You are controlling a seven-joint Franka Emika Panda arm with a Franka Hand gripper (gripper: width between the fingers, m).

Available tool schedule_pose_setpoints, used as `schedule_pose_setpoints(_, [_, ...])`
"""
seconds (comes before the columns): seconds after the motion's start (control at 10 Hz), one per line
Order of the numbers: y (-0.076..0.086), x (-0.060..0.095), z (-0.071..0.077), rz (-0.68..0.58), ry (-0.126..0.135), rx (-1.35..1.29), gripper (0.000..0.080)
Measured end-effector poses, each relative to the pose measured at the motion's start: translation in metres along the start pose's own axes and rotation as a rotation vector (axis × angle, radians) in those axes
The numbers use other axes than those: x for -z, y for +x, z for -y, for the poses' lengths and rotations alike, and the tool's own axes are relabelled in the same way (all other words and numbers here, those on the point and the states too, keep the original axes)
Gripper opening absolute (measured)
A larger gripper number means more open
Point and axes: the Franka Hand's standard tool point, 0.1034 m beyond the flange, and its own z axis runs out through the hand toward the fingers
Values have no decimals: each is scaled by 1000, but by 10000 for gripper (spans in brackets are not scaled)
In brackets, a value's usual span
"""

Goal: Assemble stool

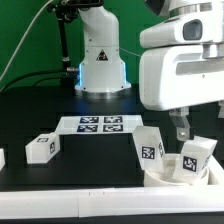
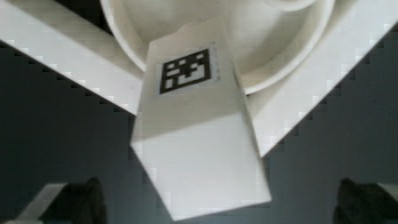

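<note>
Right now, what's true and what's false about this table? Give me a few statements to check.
1. The gripper is open and holds nothing. True.
2. A tagged leg rests against the round seat. True.
3. The marker board is lifted into the air. False: it lies flat on the table.
4. Every leg touches the seat. False: a loose leg lies apart, toward the exterior view's left.

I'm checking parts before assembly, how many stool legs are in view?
3. One leg at the exterior view's left, one just right of the marker board, one resting on the seat under the hand. Others may be hidden.
</note>
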Motion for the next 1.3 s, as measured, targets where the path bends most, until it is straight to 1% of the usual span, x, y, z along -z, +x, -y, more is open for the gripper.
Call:
schedule_pose_setpoints(0.1, [-6,-11,5,83,12,68,649])
schedule_pose_setpoints(0.2, [-3,-19,1,131,28,123,649])
schedule_pose_setpoints(0.3, [1,-24,-3,131,24,188,649])
schedule_pose_setpoints(0.4, [1,-27,1,137,20,212,649])
schedule_pose_setpoints(0.5, [4,-27,7,135,20,183,649])
schedule_pose_setpoints(0.6, [3,-27,6,136,20,184,649])
schedule_pose_setpoints(0.9, [-7,-28,-4,138,18,166,649])
schedule_pose_setpoints(1.0, [-9,-29,-4,134,14,152,649])
schedule_pose_setpoints(1.1, [-9,-29,-4,135,13,131,622])
schedule_pose_setpoints(1.2, [-9,-30,-4,135,12,99,622])
schedule_pose_setpoints(1.3, [-9,-30,-4,135,8,37,436])
